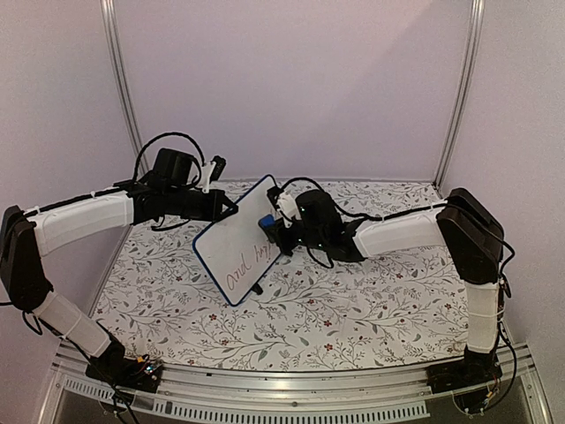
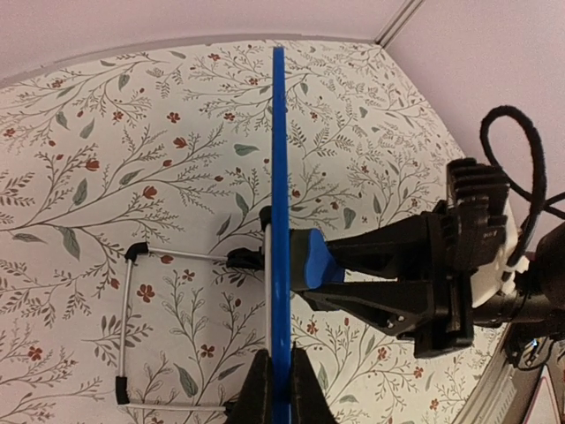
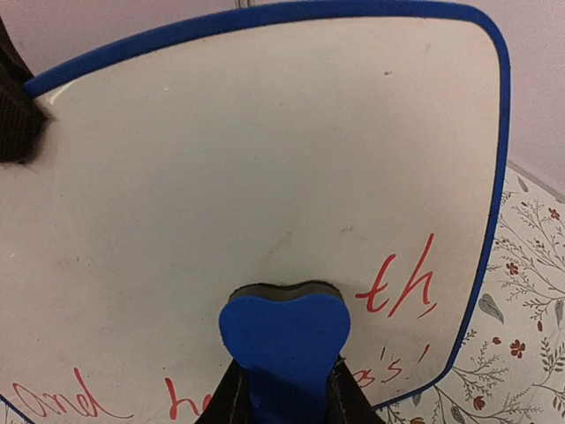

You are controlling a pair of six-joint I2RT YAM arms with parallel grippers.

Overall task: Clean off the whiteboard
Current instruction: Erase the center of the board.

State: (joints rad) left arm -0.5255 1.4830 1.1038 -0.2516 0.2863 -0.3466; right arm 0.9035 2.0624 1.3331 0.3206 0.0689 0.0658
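Blue eraser (image 3: 284, 331), clenched in the right pincer (image 3: 284, 397), presses the whiteboard (image 3: 265, 159) that the left pincer (image 2: 281, 380) clamps by its edge, tilted over the middle of the desk (image 1: 353, 309), red writing (image 3: 402, 283) flanking it along the board's long axis.

Black jointed left arm (image 1: 25, 256) and right arm (image 1: 472, 237), white padded sleeves (image 1: 88, 219), looped black cables (image 1: 172, 140), angular black right gripper (image 2: 328, 269), white wrist housing (image 2: 500, 249)
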